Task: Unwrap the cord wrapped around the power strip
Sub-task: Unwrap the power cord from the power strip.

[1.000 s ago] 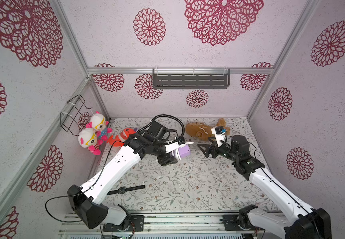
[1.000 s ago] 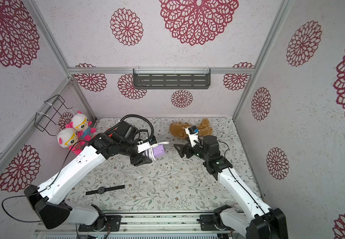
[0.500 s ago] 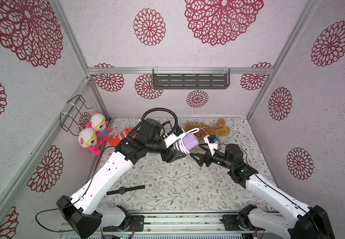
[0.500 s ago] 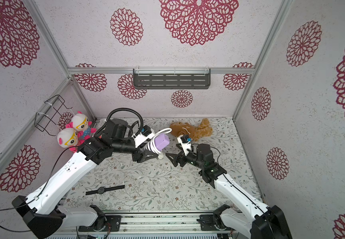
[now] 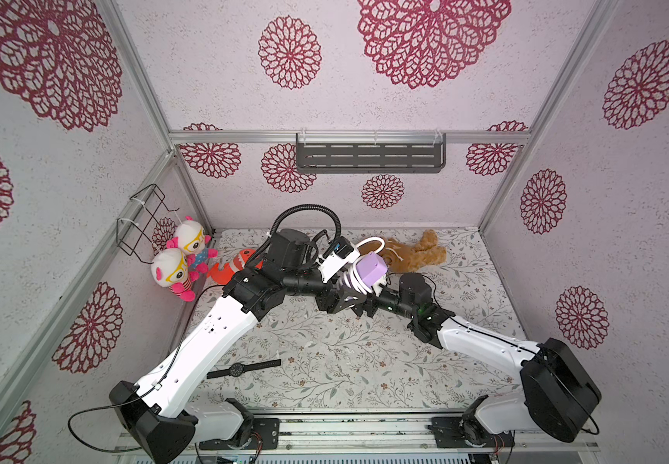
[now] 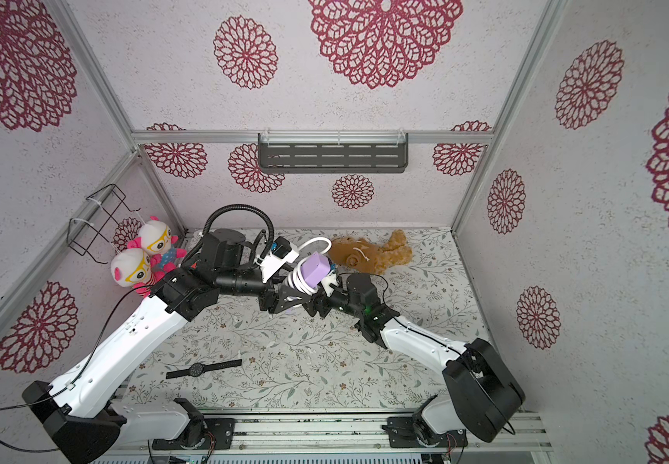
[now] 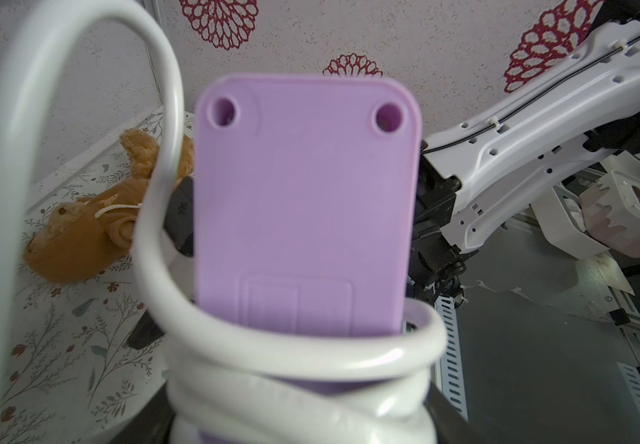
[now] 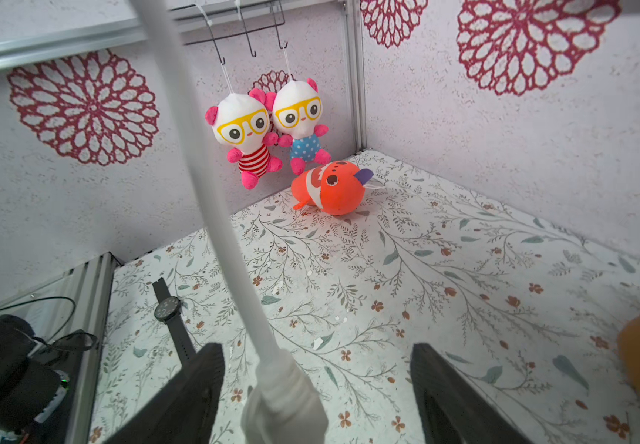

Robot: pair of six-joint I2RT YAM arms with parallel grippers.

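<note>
Right wrist view shows the right gripper spread wide around the plug end of the cord, not yet pinching it. The left gripper clamps the power strip aloft, coils around it. Since the plug sits nearer one finger, closing could knock it aside.

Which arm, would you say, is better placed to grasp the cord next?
Right, I think: the right end effector, open, straddles the cord, while the left end effector holds the power strip.

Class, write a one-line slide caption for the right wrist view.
Plug end of the cord inside the open right pincer, above the floral table and a black wristwatch.
</note>
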